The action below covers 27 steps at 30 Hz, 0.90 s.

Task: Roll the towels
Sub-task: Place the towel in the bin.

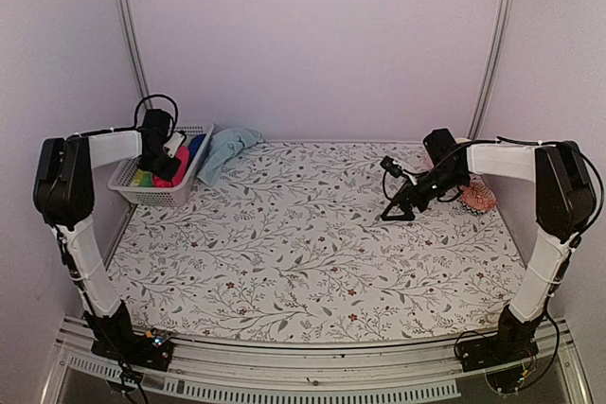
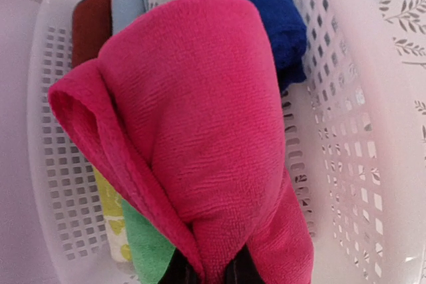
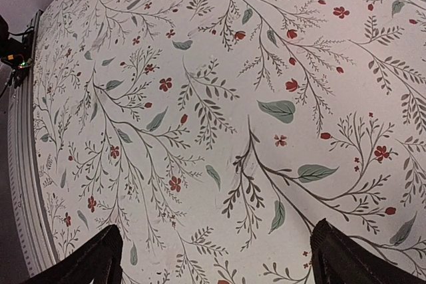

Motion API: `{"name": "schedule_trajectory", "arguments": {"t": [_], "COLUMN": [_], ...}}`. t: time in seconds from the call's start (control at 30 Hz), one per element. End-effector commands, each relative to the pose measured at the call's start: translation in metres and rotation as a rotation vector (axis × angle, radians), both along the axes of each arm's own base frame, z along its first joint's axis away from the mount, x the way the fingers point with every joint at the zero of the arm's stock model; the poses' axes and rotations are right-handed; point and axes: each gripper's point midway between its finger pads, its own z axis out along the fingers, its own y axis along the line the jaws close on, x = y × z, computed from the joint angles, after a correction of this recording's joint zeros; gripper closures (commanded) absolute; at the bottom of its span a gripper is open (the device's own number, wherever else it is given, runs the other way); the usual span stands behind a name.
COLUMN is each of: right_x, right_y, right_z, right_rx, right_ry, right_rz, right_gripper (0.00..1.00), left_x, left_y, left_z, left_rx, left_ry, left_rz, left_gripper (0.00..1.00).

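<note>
several towels sit at the far left corner of the table (image 1: pixel 312 253). the pink towel (image 2: pixel 200 118) hangs in a loose, bunched roll from the left gripper (image 2: pixel 210 272), whose jaws are pinched tight on its lower end, right over the white basket (image 2: pixel 346 164). under it in the basket lie a dark blue roll (image 2: pixel 266 4), a green roll (image 2: pixel 146 251) and a dark red roll (image 2: pixel 90 24). the pale blue towel (image 1: pixel 225 150) lies crumpled and unrolled on the table, just beside the basket, along the far edge. the right gripper (image 1: pixel 396 213) hovers over the patterned table near the right edge, its fingers (image 3: pixel 359 257) spread wide with nothing between them. a reddish netted bundle (image 1: pixel 478 198) rests at the right edge, behind that arm.
</note>
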Motion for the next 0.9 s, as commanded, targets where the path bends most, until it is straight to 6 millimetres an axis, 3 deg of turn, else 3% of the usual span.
{"name": "schedule_trajectory", "arguments": {"t": [0.0,0.23,0.37,0.53,0.7,0.87], "right_x": [-0.003,-0.003,-0.003,-0.003,-0.003,-0.003], "right_y": [0.003,0.003,0.003,0.003,0.003,0.003], "right_z": [0.014,0.016,0.019,0.020,0.021,0.023], "right_rx": [0.027,0.029,0.029,0.031,0.033,0.034], "right_ry": [-0.034,-0.035,-0.047,-0.050,-0.049,-0.055], "right_rz": [0.019,0.021,0.022,0.024,0.024,0.023], "right_gripper": [0.01,0.01,0.01,0.01,0.01,0.01], "left_x": [-0.001,-0.003,-0.005,-0.009,-0.013,-0.014], "left_y": [-0.011,-0.031,-0.041,-0.042,-0.042,-0.032], "left_z": [-0.008,-0.018,-0.043,-0.066,-0.072,-0.074], "left_rx": [-0.086,-0.198,-0.274,-0.336,-0.414,-0.450], "left_ry": [0.041,0.091,0.156,0.235,0.256,0.261], "left_rz": [-0.019,-0.065,-0.074,-0.051,-0.036,0.015], "left_gripper": [1.00,1.00,1.00,1.00,1.00,0.60]}}
